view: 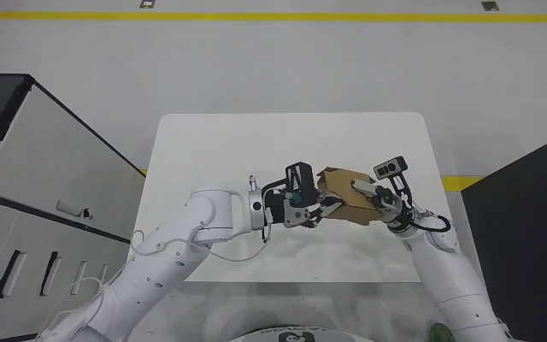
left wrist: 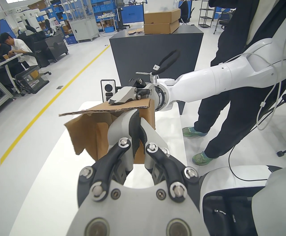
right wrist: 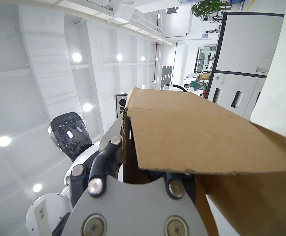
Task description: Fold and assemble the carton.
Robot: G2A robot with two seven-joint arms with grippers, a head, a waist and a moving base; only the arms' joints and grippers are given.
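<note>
**Carton gripped from one side over the table**

Item 1. My left gripper [left wrist: 136,118]: the two fingers are closed together with their tips in the carton's open end, under the upper flap. No cardboard is pinched between the black pads.

Item 2. My right gripper [left wrist: 121,101]: from the left wrist, one finger lies flat on top of the upper flap [left wrist: 93,110]. From the right wrist, the corrugated edge of a panel runs between my fingers. One finger is outside it and the other is hidden behind the cardboard. I record this gripper as clamped on that panel.

Item 3. The carton is brown, corrugated and only partly formed, and it is open towards the left wrist camera. The upper flap is roughly level. A side flap [left wrist: 74,136] hangs loose and bent. From above, the carton sits between my two grippers, over the right-centre of the white table [view: 256,154]. I cannot tell whether its underside touches the table.

Item 4. A black stand [left wrist: 156,51] is beyond the table's right side, with two brown boxes [left wrist: 162,21] stacked on it.
</note>
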